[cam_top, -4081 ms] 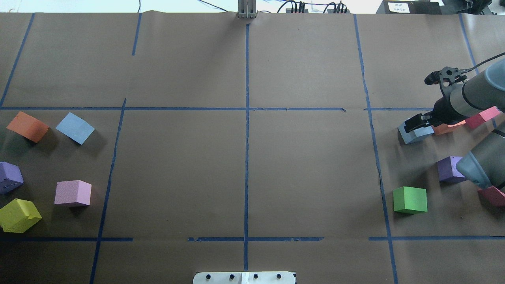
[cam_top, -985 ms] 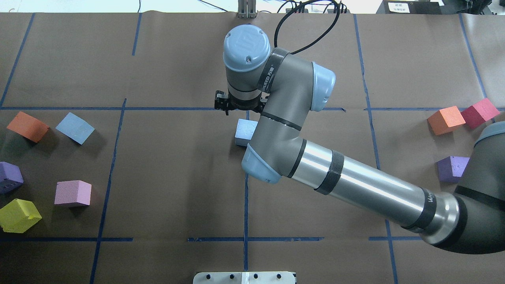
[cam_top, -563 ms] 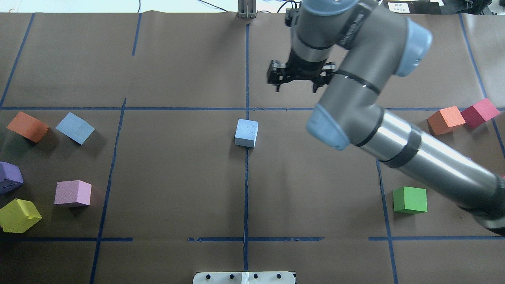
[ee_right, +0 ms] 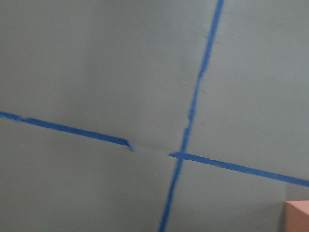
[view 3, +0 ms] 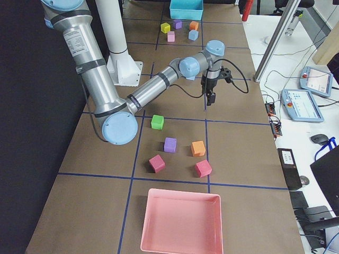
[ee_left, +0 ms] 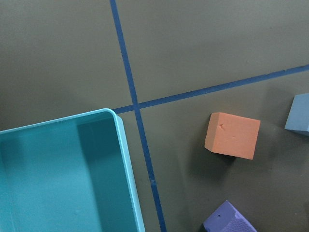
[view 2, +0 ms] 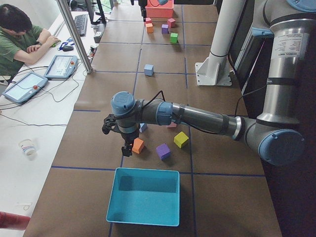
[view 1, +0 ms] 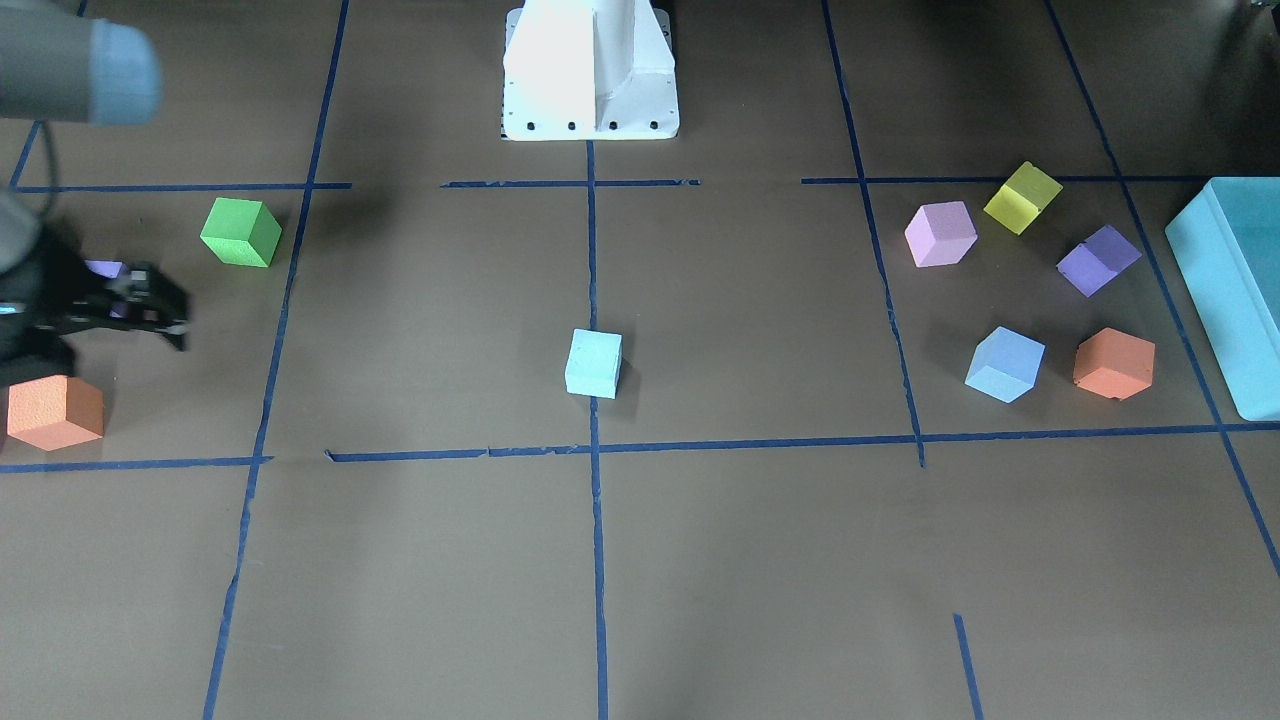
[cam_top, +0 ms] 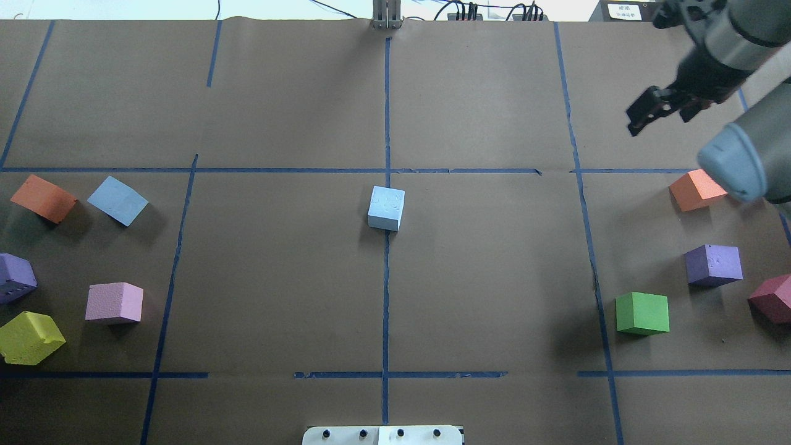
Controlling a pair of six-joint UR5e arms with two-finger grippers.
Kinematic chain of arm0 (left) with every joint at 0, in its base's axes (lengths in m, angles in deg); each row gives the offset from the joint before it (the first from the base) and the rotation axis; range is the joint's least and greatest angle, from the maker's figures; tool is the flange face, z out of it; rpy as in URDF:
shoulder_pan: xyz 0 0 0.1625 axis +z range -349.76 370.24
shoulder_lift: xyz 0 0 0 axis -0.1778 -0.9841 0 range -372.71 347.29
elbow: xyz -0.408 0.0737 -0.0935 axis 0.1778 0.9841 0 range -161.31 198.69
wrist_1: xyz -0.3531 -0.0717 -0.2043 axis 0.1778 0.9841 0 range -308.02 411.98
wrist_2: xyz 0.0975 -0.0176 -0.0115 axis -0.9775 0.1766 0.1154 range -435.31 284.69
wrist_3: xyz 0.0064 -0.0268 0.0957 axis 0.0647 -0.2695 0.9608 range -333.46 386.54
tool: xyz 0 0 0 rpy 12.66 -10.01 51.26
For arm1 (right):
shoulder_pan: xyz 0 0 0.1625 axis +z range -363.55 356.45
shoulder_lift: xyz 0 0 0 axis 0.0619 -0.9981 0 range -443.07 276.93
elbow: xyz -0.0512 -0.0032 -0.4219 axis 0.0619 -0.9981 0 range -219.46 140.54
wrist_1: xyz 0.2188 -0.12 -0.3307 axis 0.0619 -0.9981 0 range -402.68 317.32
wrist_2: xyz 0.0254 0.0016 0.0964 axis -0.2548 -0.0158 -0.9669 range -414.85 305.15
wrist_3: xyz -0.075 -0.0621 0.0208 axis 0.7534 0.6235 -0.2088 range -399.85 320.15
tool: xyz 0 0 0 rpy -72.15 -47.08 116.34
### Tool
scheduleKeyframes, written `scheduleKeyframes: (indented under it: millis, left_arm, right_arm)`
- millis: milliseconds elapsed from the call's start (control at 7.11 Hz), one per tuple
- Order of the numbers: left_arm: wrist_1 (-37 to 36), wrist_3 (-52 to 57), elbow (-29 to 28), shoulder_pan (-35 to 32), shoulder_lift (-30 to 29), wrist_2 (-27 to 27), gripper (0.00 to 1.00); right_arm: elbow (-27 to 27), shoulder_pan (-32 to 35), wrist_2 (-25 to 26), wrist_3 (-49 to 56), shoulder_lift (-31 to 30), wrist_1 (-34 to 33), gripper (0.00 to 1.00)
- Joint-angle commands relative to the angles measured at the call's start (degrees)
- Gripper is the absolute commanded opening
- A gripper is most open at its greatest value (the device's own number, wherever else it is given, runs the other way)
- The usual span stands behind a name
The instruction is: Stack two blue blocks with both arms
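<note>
One pale blue block sits alone on the centre tape line, also in the front view. The other blue block lies on the left side beside an orange cube; the left wrist view shows its corner. My right gripper hangs open and empty above the far right of the table, well away from both blocks. My left gripper shows only in the exterior left view, near the orange cube and the teal box; it is open.
Purple, pink and yellow cubes lie at the left. Orange, purple, green and dark red cubes lie at the right. A teal box and a pink tray stand at the table's ends.
My right gripper carried a blue block from the right side to the centre line, let it go, and has swung back up and to the far right. The block stays at the centre.
</note>
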Motion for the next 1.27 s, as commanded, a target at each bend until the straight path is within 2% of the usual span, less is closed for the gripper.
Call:
scheduleKeyframes:
  millis: [0, 281, 422, 563, 844, 985, 1126]
  left_arm:
    - [0.1, -0.9, 3.0, 2.9, -0.5, 0.2, 1.0]
    - [0.1, -2.6, 4.6, 10.0, -3.1, 0.2, 1.0]
    - [0.3, -7.5, 4.6, 12.5, -4.9, 0.1, 1.0]
    - [6.0, -12.7, 3.7, 15.7, -5.1, 0.1, 1.0]
    - [20.8, -26.0, -0.3, 25.1, -5.3, -2.5, 1.0]
    - [27.6, -27.8, -5.0, 28.3, -5.7, -6.2, 1.0]
    - [34.4, -27.3, -11.3, 29.3, -7.9, -7.5, 1.0]
  right_arm:
    - [0.6, 11.4, -2.1, 22.8, -12.7, 0.2, 1.0]
    - [0.4, 21.7, -5.1, 36.3, -21.6, 0.2, 1.0]
    - [0.8, 24.5, -5.1, 37.4, -25.8, 0.3, 1.0]
    - [1.7, 24.8, -5.0, 36.8, -28.3, 0.3, 1.0]
    - [1.4, 24.8, -4.9, 36.7, -27.9, 0.3, 1.0]
    - [1.3, 24.8, -5.3, 36.7, -27.9, 0.3, 1.0]
    - [1.2, 24.8, -5.3, 36.8, -28.0, 0.3, 1.0]
